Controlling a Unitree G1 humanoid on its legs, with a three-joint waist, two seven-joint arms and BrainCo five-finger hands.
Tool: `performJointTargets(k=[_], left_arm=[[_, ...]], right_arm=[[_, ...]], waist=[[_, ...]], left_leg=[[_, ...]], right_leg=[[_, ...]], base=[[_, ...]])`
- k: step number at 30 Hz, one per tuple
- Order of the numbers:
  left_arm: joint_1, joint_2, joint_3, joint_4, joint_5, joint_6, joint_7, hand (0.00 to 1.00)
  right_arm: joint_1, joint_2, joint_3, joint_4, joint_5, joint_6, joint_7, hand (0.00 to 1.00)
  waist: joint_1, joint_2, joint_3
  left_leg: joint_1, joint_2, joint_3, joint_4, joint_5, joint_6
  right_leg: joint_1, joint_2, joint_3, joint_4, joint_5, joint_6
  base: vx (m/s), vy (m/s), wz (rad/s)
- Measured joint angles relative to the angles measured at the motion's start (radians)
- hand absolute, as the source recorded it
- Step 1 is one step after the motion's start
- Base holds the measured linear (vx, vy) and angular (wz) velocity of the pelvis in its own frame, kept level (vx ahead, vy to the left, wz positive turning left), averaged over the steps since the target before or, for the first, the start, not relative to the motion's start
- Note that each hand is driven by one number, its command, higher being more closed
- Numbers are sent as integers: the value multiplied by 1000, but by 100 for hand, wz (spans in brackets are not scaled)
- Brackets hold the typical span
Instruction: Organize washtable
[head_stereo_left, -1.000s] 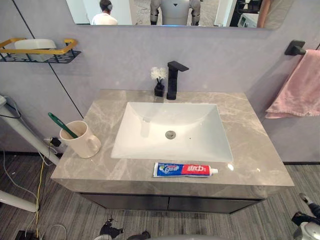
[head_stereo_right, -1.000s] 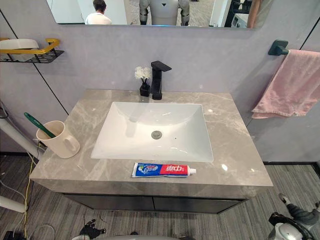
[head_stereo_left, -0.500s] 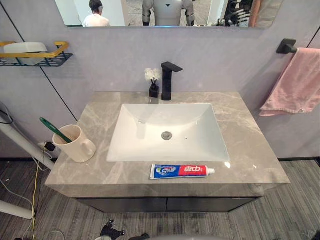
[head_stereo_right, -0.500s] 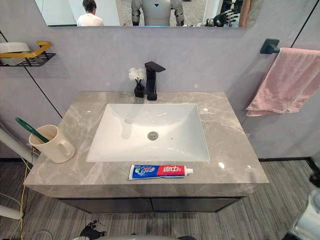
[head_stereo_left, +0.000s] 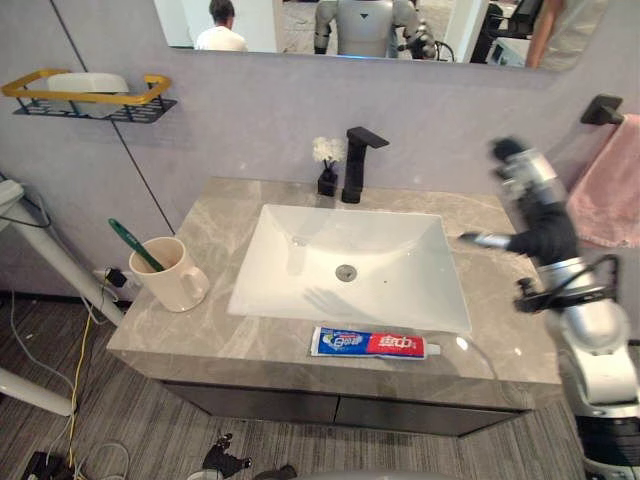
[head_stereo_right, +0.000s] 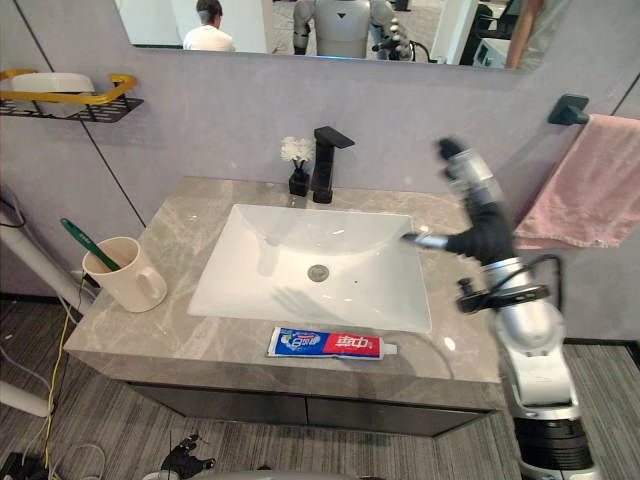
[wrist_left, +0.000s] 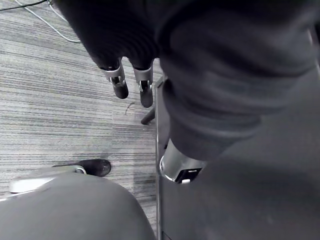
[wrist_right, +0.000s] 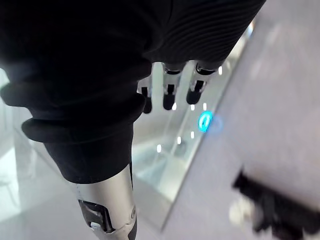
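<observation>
Toothpaste tube lying flat before the sink, green toothbrush leaning in cream mug at left

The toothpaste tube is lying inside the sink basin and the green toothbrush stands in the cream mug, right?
Not quite. The left eye view shows the toothpaste tube lying on the marble countertop in front of the sink basin, not inside it. The green toothbrush does stand in the cream mug.

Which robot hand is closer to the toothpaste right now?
Right. The right robot hand is raised above the right side of the counter, beyond the toothpaste; the left robot hand hangs low over the floor.
</observation>
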Motion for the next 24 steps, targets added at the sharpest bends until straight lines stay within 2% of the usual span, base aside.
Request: performJointTargets(k=[4,9,14,18,23,24], left_arm=[[2,7,-4,1,0,0,-16,0],[0,9,-7,11,0,-1,-20,0],[-20,20,-44,29,-1,-6,-21,0],[-34,24,-75,32,-2,-7,-21,0],[-41,25,-88,31,-4,-7,-21,0],[-44,27,-96,31,-5,-7,-21,0]], right_arm=[[-18,-14,85,27,11,20,91,0],[-38,-108,233,45,-4,23,157,0],[-65,-178,352,98,-55,29,184,0],[-117,-270,485,148,-164,38,206,0],[-156,-310,528,171,-256,37,206,0],[-158,-322,534,176,-276,37,204,0]], waist=[[10,-9,2],[9,-10,6],[15,-10,14],[35,-5,26],[46,-3,27],[55,-2,27]], left_leg=[[1,-2,-16,3,0,0],[1,-1,-22,3,1,-2],[-2,-1,-28,4,2,-4],[-8,-1,-34,2,3,-5],[-13,-1,-37,3,3,-5],[-13,-1,-37,3,3,-5]], right_leg=[[13,0,-18,0,-5,-3],[14,0,-23,4,-9,-2],[15,1,-29,4,-9,-2],[14,2,-34,1,-9,-2],[14,4,-37,-7,-9,-2],[14,4,-38,-8,-9,-2]], base=[[5,-4,14],[-8,-1,2],[-7,0,3],[2,0,4],[11,-1,1],[0,0,0]])
